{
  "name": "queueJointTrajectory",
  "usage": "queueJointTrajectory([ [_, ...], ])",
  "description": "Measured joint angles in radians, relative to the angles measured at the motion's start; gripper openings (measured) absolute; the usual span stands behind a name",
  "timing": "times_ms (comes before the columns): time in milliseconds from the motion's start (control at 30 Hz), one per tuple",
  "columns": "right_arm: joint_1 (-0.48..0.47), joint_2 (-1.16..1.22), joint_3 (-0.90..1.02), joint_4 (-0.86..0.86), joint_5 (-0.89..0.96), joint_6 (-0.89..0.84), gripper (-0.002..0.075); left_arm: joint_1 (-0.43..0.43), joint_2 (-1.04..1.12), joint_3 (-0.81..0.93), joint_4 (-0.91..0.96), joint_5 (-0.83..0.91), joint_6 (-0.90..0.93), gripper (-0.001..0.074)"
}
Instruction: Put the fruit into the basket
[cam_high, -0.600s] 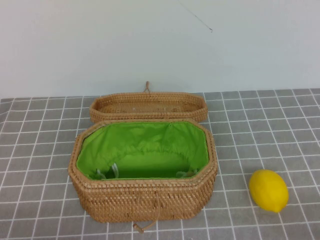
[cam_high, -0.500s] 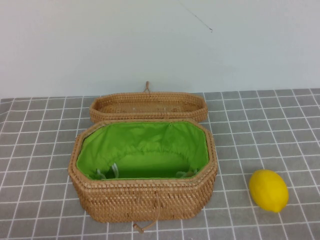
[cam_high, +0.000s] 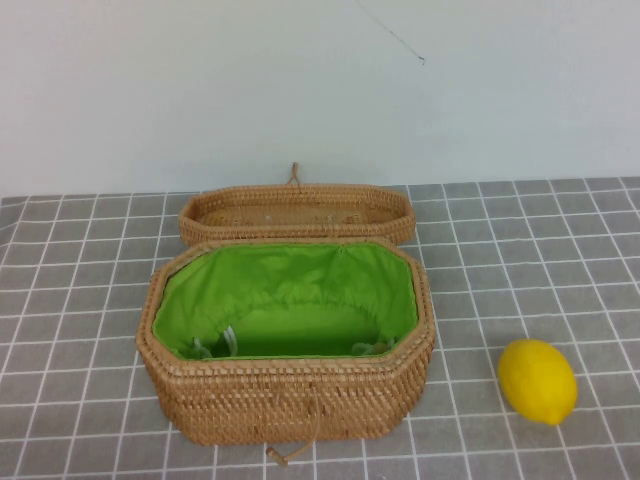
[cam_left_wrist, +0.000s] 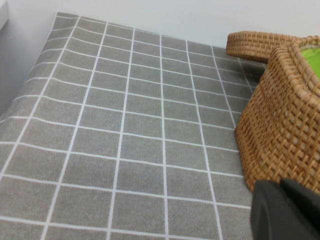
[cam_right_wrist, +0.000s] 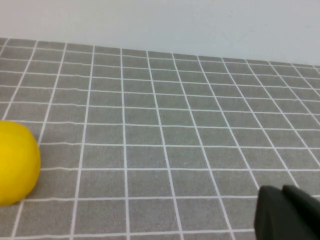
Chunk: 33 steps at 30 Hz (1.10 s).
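The yellow lemon (cam_high: 537, 380) lies on the grey checked cloth, to the right of the basket and near the front edge. It also shows in the right wrist view (cam_right_wrist: 15, 162), apart from my right gripper (cam_right_wrist: 282, 194), whose fingers are shut and empty. The wicker basket (cam_high: 290, 395) with green lining stands open in the middle and holds no fruit. In the left wrist view its woven wall (cam_left_wrist: 282, 125) is close beside my left gripper (cam_left_wrist: 280, 186), which is shut and empty. Neither gripper shows in the high view.
The shallow unlined wicker lid (cam_high: 297, 212) lies just behind the basket, near the white wall. A cord loop (cam_high: 288, 455) hangs at the basket's front. The grey checked cloth (cam_high: 80, 300) covers the table on both sides.
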<state>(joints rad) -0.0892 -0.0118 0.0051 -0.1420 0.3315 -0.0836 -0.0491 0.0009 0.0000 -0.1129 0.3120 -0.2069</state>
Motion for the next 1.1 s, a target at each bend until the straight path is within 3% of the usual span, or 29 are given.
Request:
queueJointTrajectory([
  [500, 0.0, 0.0, 0.0, 0.028, -0.121, 0.013, 0.0, -0.044, 0.0, 0.0, 0.0, 0.0, 0.0, -0.0002],
  [800, 0.0, 0.0, 0.0, 0.235, -0.464, 0.199, 0.0, -0.044, 0.0, 0.0, 0.0, -0.001, 0.002, -0.0003],
  [967, 0.0, 0.0, -0.002, 0.246, -0.657, 0.289, 0.0, -0.044, 0.0, 0.0, 0.002, -0.001, 0.002, -0.0003],
  [1100, 0.0, 0.002, -0.052, 0.142, -0.654, 0.399, 0.0, -0.044, -0.001, 0.0, 0.002, -0.002, 0.002, -0.0002],
])
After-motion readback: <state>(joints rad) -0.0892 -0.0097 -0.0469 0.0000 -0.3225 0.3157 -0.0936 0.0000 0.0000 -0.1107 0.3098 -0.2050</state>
